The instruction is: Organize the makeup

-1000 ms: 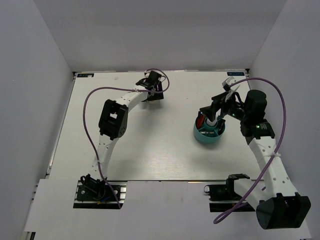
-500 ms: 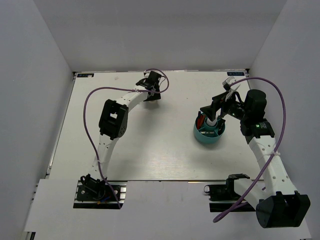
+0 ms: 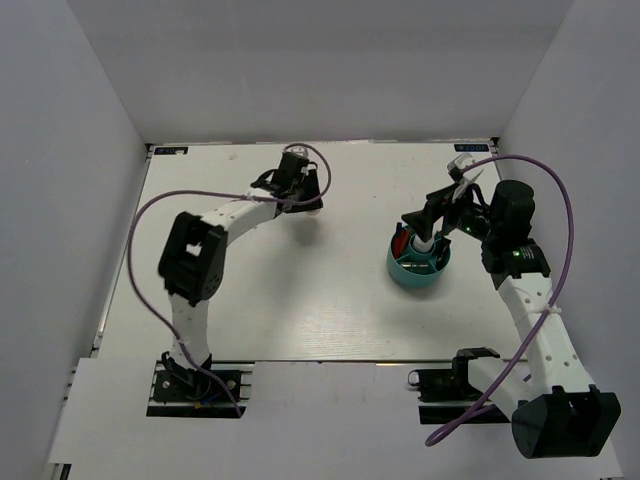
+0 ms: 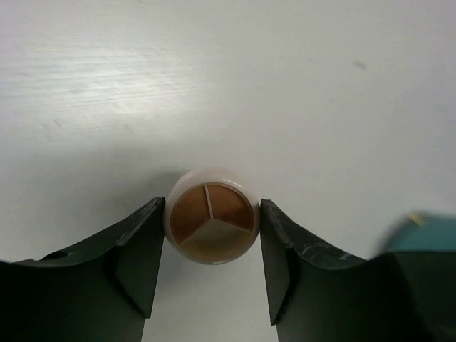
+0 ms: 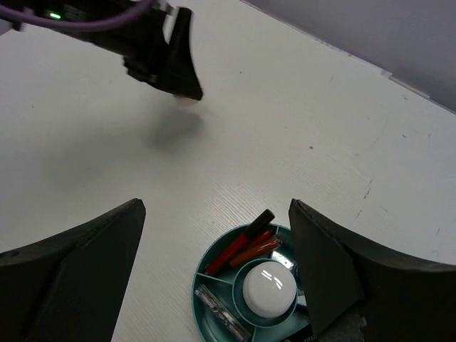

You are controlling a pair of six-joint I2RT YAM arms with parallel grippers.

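We think this is a robot lab, a closed test cell. A white table (image 3: 330,320) stands between 3 plain grey walls (image 3: 330,70). The left arm (image 3: 235,212) and the right arm (image 3: 530,300) are bolted on metal plates (image 3: 195,385) at its near edge, and purple cables (image 3: 131,250) loop from them.

Both arms, left arm (image 3: 235,210) and right arm (image 3: 535,320), are white tubular links joined by chunky black joint housings. A loose purple cable (image 3: 135,235) loops beside each. A green light (image 3: 514,254) glows on the right wrist housing. The left gripper (image 4: 211,206) and right gripper (image 5: 217,206) have dark, matte, wedge-shaped fingers.
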